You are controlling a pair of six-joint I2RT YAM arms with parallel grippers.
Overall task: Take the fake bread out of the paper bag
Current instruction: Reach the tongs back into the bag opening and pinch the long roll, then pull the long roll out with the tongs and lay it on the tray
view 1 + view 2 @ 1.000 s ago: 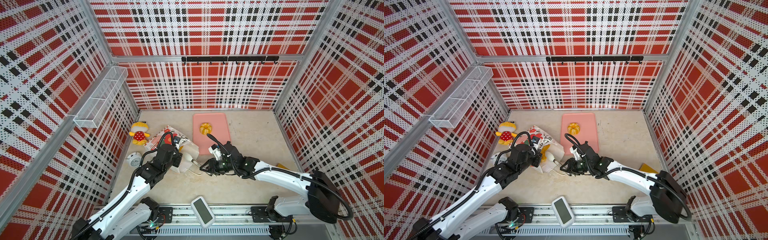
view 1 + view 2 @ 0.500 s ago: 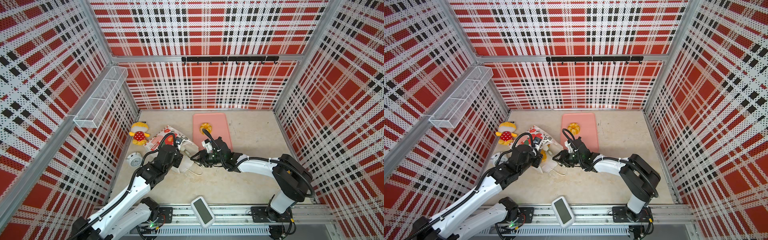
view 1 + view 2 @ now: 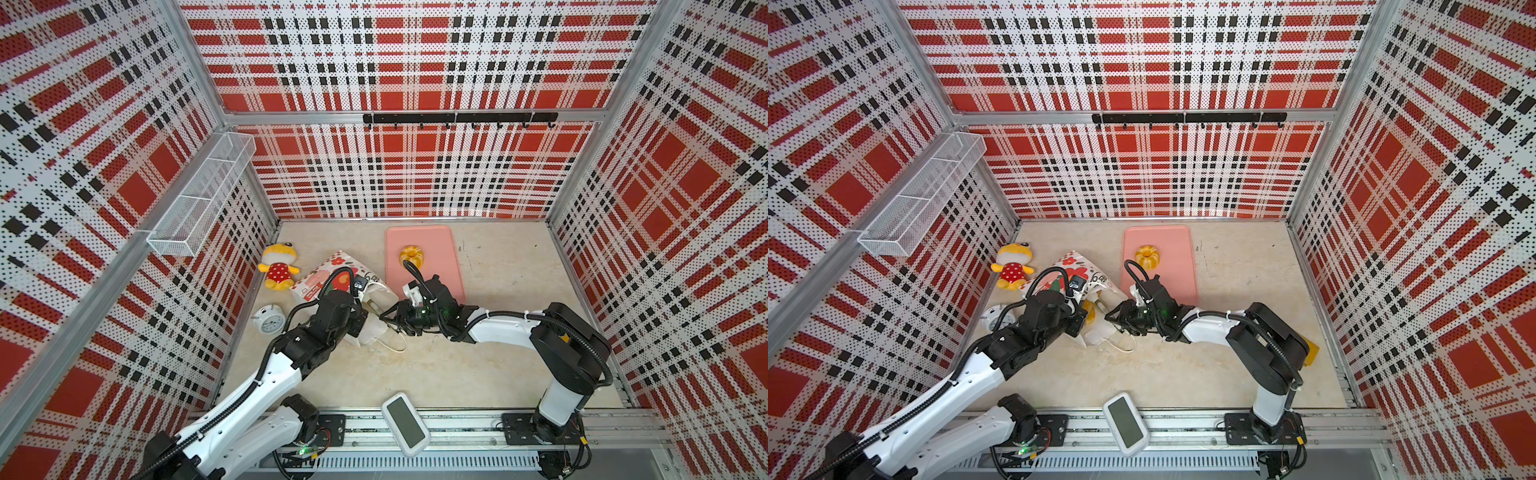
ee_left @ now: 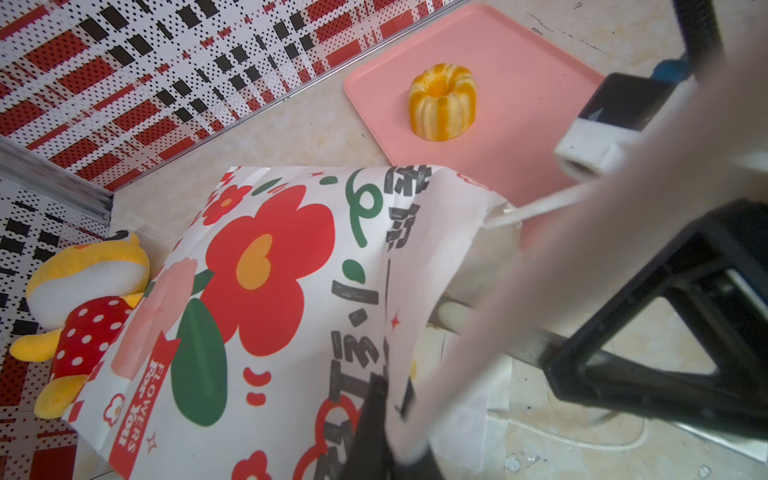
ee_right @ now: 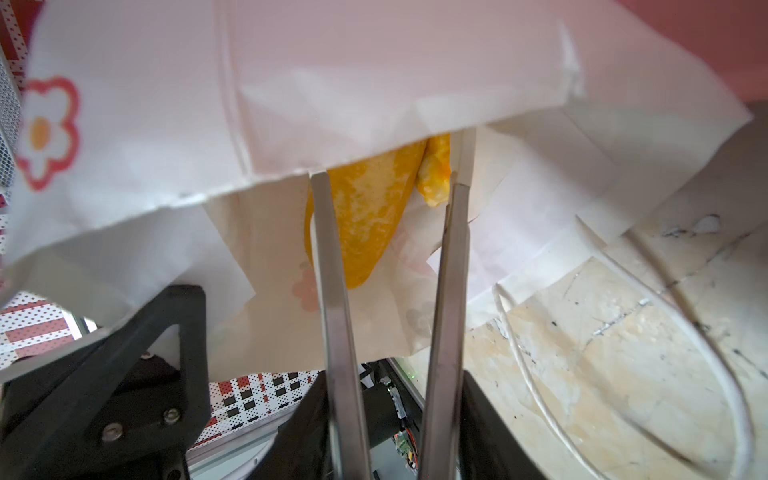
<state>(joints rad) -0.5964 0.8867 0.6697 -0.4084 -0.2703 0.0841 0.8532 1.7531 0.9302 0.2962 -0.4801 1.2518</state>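
Bright, even, diffuse light fills both top views. The beige marbled tabletop is palest behind the flat pink rectangular plastic tray, along the back wall, and only soft shadows lie under the arms in front of the tray. The red, white and black plaid perforated walls bow toward the frame edges (wide-lens distortion). In the left wrist view the glossy orange-yellow fluted ring cake on the tray and the white flower-printed paper bag are sharp, while a pale strip smears into a blur close to the lens. In the right wrist view the bag's paper glows translucent and soft-focused.
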